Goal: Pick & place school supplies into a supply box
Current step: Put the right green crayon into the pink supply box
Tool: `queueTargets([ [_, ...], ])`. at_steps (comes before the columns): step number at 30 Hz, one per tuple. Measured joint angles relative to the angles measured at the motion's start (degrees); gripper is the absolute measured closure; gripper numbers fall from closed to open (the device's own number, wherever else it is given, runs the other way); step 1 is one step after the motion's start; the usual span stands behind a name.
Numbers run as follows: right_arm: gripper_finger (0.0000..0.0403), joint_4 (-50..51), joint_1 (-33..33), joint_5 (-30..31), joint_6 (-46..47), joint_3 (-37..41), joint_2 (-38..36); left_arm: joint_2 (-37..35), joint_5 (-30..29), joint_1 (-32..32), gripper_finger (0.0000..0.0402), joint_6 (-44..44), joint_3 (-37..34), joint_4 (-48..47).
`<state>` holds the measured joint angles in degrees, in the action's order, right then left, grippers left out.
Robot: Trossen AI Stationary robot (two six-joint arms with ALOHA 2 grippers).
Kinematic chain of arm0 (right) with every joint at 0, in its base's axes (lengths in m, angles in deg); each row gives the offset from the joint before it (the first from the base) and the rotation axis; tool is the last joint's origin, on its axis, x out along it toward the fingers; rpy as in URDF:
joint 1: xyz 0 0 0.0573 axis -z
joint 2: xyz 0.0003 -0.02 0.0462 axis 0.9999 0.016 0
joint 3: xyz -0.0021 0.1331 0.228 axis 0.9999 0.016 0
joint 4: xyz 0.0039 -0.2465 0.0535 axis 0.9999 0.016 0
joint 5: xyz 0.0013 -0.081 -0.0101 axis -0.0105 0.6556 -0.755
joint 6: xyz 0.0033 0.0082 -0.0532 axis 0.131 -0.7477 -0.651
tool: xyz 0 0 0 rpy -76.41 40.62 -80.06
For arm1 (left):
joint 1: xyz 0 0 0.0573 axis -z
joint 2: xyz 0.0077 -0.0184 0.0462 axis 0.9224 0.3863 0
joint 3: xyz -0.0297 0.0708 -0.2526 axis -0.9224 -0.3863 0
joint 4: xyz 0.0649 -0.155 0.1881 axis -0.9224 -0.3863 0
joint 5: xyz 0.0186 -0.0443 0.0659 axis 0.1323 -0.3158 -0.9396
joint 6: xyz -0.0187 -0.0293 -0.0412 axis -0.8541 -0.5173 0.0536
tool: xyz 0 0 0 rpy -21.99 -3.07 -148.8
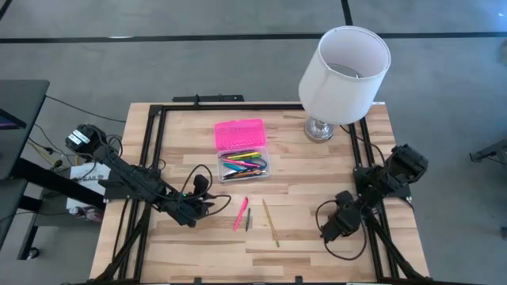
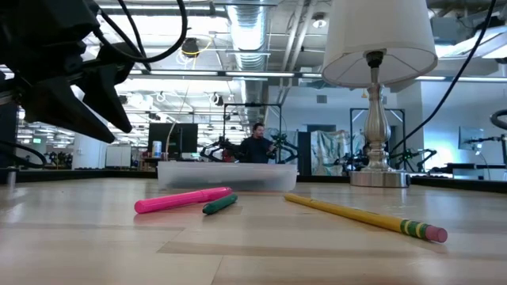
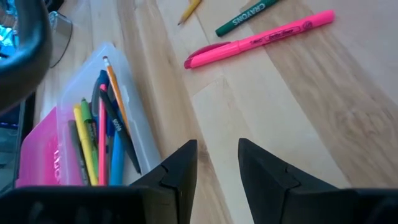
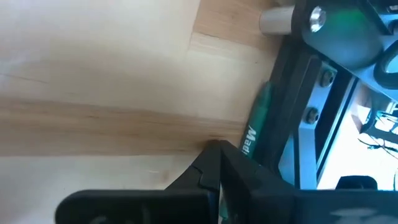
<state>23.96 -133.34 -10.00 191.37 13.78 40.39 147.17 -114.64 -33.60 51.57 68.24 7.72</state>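
Observation:
The supply box (image 1: 244, 165), a clear base with its pink lid (image 1: 239, 134) open behind it, holds several pens and pencils (image 3: 102, 134). A pink highlighter (image 1: 241, 214), a green crayon (image 1: 248, 219) and a yellow pencil (image 1: 271, 222) lie flat on the wood nearer the front edge. My left gripper (image 3: 217, 149) hovers open left of the highlighter, with nothing between its fingers. My right gripper (image 4: 217, 152) is shut low over the table's right side. Beside it, a green marker (image 4: 256, 121) lies along the black rail. My right gripper's shut fingertips (image 4: 211, 155) slant down to the wood right beside the green marker's printed end (image 4: 249, 142). I cannot tell whether they touch it.
A white lamp (image 1: 342, 75) stands at the back right on a metal foot (image 1: 319, 129). A black metal frame (image 1: 154, 158) runs along the table's edges. The loose supplies lie between the two grippers, with bare wood in front of them.

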Motion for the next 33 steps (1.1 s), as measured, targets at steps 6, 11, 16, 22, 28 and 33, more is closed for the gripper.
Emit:
queueTargets([
  [6,0.0373,-0.2,-0.8,0.8,3.2,0.0,0.0,0.0,0.3,0.0,0.029,0.0,0.0,0.0],
  [11,0.0324,0.3,-0.9,0.4,3.5,0.0,0.0,0.0,0.3,0.0,0.029,0.0,0.0,0.0],
  [16,0.0298,0.5,-0.9,0.0,4.7,0.0,-0.1,0.0,0.3,0.0,0.029,0.0,0.0,0.0],
  [22,0.0296,-0.2,-0.8,-2.3,7.2,0.7,-0.2,0.0,0.3,0.0,0.029,0.0,0.0,0.0],
  [28,0.0296,-0.4,-0.4,-3.3,8.5,0.8,-0.2,0.0,0.3,0.0,0.029,0.0,0.0,0.0],
  [33,0.0296,-0.8,0.1,-4.8,9.6,1.0,-0.8,0.0,0.3,0.0,0.029,-0.1,0.0,-0.1],
])
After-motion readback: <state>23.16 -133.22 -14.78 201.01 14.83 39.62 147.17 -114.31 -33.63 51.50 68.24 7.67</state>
